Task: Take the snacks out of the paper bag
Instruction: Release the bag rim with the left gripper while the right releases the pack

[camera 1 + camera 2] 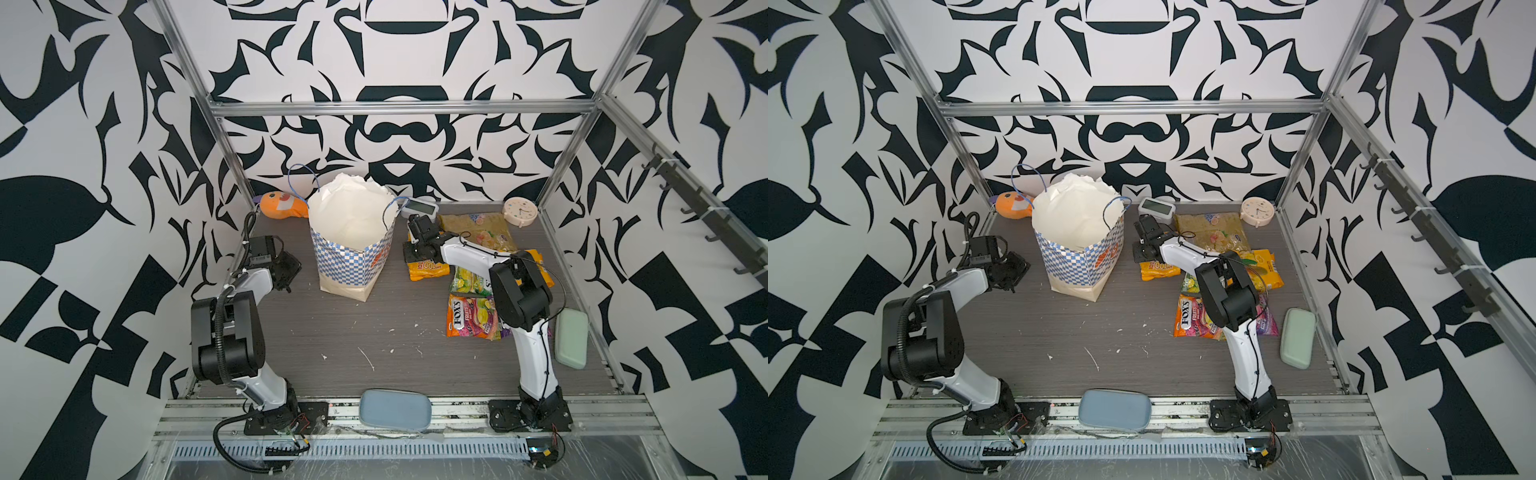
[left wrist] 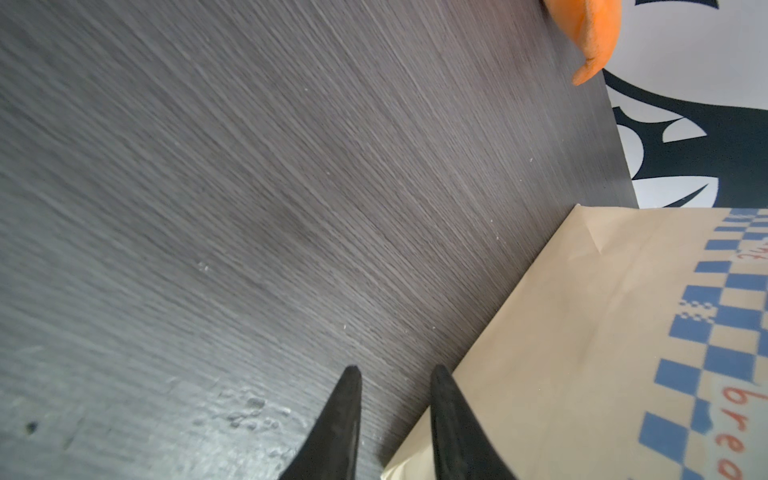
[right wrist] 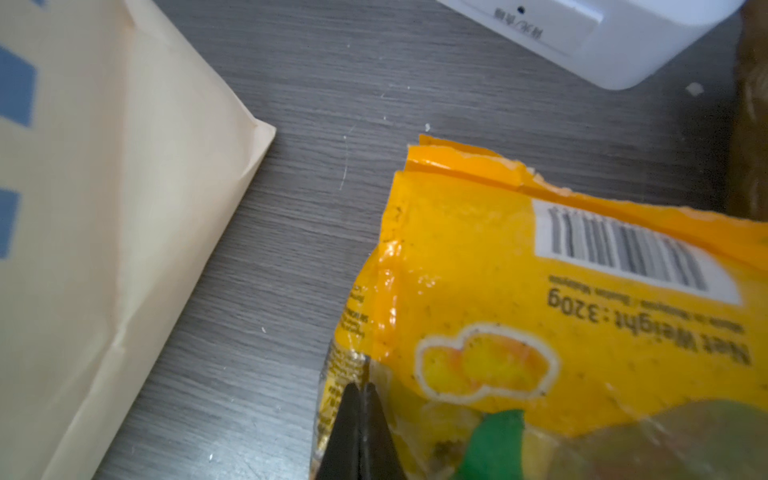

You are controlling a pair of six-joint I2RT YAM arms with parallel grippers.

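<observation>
Your right tool (image 3: 360, 388) is pinched tight on an edge of the mango packet (image 3: 519, 291), printed "Net Weight : 320g" beside a barcode. The packet lies flat on the surface (image 3: 291, 104), its long axis running back to front, alongside the paper bag (image 2: 602, 332). Your left tool (image 2: 397, 374) stands part open and empty, just beside the bag's cream base, under orange lettering "brea".
</observation>
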